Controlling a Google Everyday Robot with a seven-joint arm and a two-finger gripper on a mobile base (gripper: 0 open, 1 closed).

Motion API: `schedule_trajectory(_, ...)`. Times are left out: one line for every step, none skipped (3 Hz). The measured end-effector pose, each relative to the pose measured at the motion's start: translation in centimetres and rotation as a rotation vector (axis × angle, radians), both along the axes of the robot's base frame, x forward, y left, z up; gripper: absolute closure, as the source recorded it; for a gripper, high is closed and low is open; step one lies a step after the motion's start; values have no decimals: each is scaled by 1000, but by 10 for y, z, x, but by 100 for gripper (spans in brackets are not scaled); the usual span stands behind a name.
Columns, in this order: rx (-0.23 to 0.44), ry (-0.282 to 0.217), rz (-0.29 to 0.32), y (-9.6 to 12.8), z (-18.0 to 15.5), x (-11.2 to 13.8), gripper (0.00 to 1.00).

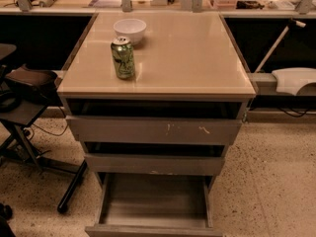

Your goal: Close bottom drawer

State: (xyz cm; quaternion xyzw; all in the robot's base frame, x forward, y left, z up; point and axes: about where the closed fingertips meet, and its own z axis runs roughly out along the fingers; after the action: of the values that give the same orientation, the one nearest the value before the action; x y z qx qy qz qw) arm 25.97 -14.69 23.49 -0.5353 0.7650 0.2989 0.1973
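The bottom drawer [154, 201] stands pulled far out at the foot of the cabinet, in the lower middle of the camera view. Its flat grey floor and thin side walls show, and its plain front strip [153, 230] lies at the bottom edge of the view. Above it, the mid-width drawer front [154, 164] and the widest front with white scratch marks [154, 130] are each slightly out. My gripper is not in view.
A green can [123, 58] and a white bowl [130, 30] stand on the beige cabinet top [187, 58]. A dark chair with a wheeled base [29, 132] is at the left. A white object [296, 80] is at the right. Speckled floor [269, 191] surrounds the cabinet.
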Motion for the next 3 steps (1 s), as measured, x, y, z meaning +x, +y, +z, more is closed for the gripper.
schedule_trajectory(166,17,46,29,-34,0,0)
schedule_trajectory(277,19,50,56,-65,26,0)
schedule_trajectory(307,-26,18,60,-76,71,0)
